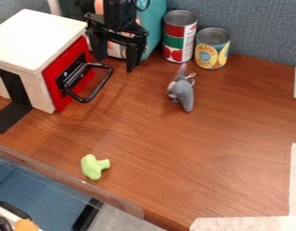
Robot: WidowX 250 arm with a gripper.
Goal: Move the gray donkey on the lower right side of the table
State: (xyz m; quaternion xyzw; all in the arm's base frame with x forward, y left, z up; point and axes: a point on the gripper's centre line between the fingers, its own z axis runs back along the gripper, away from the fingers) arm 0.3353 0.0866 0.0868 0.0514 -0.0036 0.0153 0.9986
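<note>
1. the fingers (136,56) of the gripper (115,63) stand apart with nothing between them, above the back of the table (192,153), beside the red door's black handle (106,84).
2. the gray donkey (185,93) is on the table, to the right of the fingers in the view and just in front of the cans (175,45); its destination, the lower right, lies toward the corner marked by white tape (247,224).
3. what could go wrong: a low sideways move might catch the handle, and a wide approach might knock a can, since both are near the path.
4. the donkey looks soft and narrow, so an off-centre pinch could tip it or take only an ear, and it may slip on the long carry.
5. counted: one donkey, two cans, one white box (39,34) with one handle, one teal panel (153,29) behind the gripper, one green toy (92,167) near the front.
</note>
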